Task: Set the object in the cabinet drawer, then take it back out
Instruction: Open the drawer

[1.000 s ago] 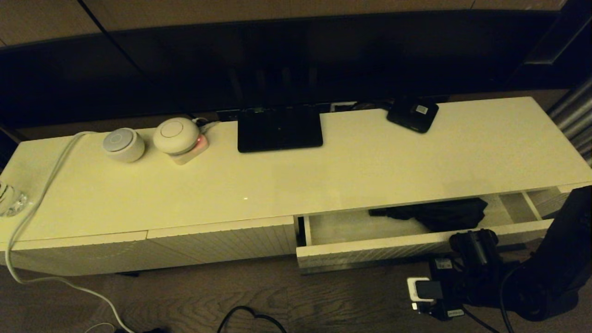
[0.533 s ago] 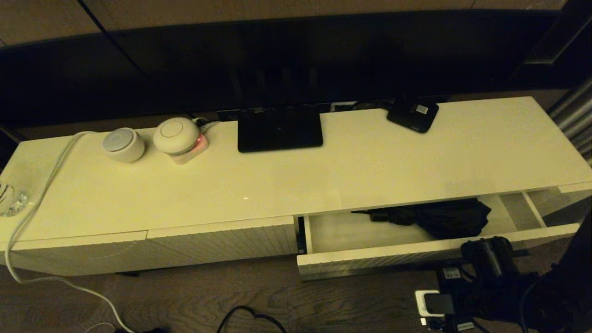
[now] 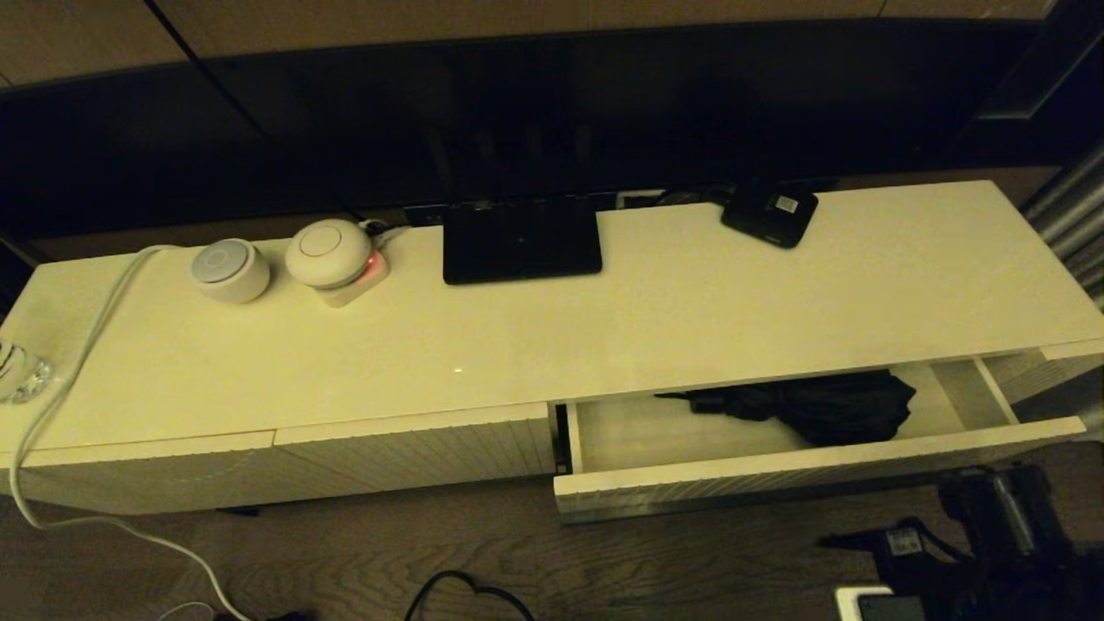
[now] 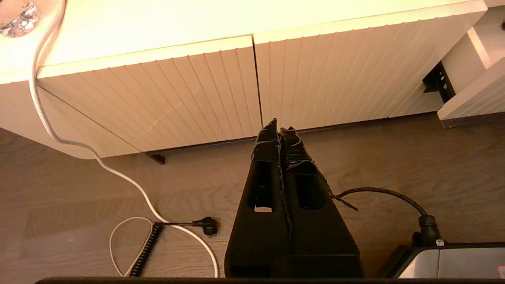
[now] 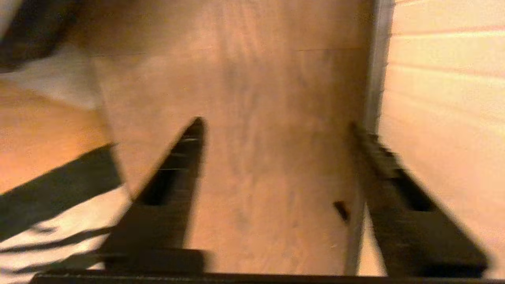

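The cabinet drawer (image 3: pixel 776 473) stands pulled out at the right of the low cream cabinet. The black folding umbrella (image 3: pixel 819 407) lies inside it, towards the right, with its slim end pointing left. My right gripper (image 5: pixel 276 123) is open and holds nothing. It hangs over the wooden floor just off the drawer's ribbed front (image 5: pixel 442 79). In the head view the right arm (image 3: pixel 1000 517) is low at the bottom right, below the drawer. My left gripper (image 4: pixel 279 128) is shut and empty, parked over the floor in front of the closed ribbed panels (image 4: pixel 197 90).
On the cabinet top stand a black router base (image 3: pixel 521 239), a small black box with a white label (image 3: pixel 769 212), two round white devices (image 3: pixel 230 269) and a glass piece (image 3: pixel 21 371). A white cable (image 3: pixel 69 371) trails to the floor, where a dark cable (image 3: pixel 466 595) lies.
The right gripper drew the drawer a little further out, then left its front and backed away to the lower right. The umbrella stays in the drawer.
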You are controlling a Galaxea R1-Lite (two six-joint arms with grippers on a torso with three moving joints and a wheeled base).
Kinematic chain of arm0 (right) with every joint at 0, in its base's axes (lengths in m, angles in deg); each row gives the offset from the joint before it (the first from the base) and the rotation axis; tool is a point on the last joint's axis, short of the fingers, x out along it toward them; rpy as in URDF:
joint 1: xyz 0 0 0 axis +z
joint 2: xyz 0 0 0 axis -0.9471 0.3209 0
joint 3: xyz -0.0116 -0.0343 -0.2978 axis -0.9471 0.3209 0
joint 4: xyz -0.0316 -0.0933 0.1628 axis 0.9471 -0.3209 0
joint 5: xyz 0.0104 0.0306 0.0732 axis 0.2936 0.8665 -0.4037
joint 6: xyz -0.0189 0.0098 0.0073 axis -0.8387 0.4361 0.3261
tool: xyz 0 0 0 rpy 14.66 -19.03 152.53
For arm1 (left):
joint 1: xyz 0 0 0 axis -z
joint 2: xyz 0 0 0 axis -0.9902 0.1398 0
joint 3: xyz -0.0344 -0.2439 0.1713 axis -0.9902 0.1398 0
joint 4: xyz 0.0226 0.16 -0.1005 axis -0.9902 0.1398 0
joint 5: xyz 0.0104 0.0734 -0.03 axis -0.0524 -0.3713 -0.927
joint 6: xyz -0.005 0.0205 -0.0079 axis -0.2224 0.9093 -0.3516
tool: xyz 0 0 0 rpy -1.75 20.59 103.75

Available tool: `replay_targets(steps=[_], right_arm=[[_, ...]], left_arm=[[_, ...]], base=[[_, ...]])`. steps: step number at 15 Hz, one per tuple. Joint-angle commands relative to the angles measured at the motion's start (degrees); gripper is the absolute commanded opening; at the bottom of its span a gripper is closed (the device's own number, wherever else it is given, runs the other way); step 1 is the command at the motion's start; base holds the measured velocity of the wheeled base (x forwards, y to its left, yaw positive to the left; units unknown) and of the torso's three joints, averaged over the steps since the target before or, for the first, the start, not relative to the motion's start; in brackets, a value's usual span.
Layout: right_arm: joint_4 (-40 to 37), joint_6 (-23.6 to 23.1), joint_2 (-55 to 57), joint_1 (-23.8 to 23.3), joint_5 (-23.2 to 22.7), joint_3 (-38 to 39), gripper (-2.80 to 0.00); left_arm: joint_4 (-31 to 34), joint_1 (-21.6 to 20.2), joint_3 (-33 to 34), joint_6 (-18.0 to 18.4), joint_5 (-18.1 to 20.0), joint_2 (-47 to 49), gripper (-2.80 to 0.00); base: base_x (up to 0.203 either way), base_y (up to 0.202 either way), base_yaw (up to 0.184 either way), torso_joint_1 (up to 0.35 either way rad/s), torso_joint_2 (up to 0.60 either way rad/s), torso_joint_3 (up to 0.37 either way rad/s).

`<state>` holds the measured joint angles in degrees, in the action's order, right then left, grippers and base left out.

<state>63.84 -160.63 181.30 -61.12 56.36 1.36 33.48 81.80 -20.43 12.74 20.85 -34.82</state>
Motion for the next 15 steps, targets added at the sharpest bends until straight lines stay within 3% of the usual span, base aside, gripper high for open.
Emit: replay_targets(steps=[1, 3, 5, 8, 11, 15], right_arm=[[-6.73, 0.27, -11.88, -0.08, -0.48, 1.2, -2.8], [-16.55, 3.25, -20.05, -0.54, -1.6, 1.51, -2.8], [-26.82, 9.51, -27.82, -1.01, -2.42, -0.07, -2.8], [-46.71, 33.61, -35.27, -1.99, -3.02, -8.32, -2.8], [-61.47, 58.44, -39.54, -3.26, -3.49, -22.51, -2.8], [-74.33, 81.61, -39.73, -3.73, -3.54, -33.47, -2.8]], left_arm=[[0.0, -0.02, 0.18, 0.01, 0.01, 0.0, -2.8], [0.0, -0.02, 0.18, 0.0, 0.01, 0.0, -2.8], [0.0, -0.02, 0.18, 0.09, 0.01, 0.0, -2.8], [0.0, -0.02, 0.18, 0.07, 0.01, 0.0, -2.8], [0.0, -0.02, 0.18, 0.04, 0.01, 0.0, -2.8], [0.0, -0.02, 0.18, 0.05, 0.01, 0.0, -2.8]], base=[[0.0, 0.0, 0.0, 0.0, 0.0, 0.0], [0.0, 0.0, 0.0, 0.0, 0.0, 0.0], [0.0, 0.0, 0.0, 0.0, 0.0, 0.0], [0.0, 0.0, 0.0, 0.0, 0.0, 0.0], [0.0, 0.0, 0.0, 0.0, 0.0, 0.0], [0.0, 0.0, 0.0, 0.0, 0.0, 0.0]])
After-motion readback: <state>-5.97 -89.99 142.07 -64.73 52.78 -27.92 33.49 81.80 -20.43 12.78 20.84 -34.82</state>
